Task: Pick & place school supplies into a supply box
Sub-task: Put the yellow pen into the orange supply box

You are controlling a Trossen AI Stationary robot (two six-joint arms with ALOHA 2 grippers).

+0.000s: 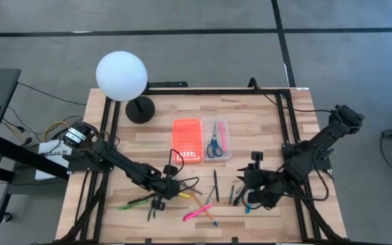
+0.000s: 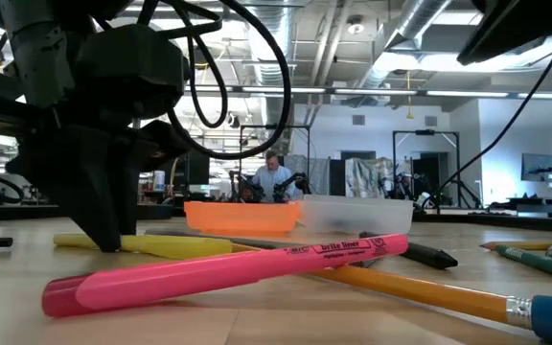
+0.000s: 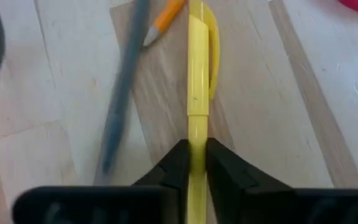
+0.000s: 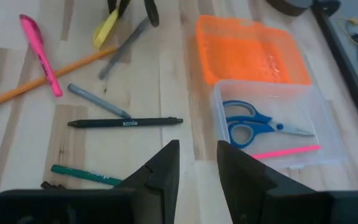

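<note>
We saw the left gripper [image 3: 191,163] clenched on a yellow highlighter [image 3: 197,81] near the supply box [image 1: 218,141]; right gripper [image 4: 197,163] parted, empty.

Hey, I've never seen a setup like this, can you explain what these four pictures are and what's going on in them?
It is a two-armed robot at a wooden table. One picture looks straight down, one looks level across the tabletop, and two come from cameras on the arms' wrists.

Loose pens, pencils and markers lie scattered near the front. Behind them sits an open clear tray holding blue scissors and a pink pen, with its orange lid alongside. The white globe lamp is not part of the job.

The left gripper is shut on a yellow highlighter. The right gripper hangs empty, its jaws apart.
</note>
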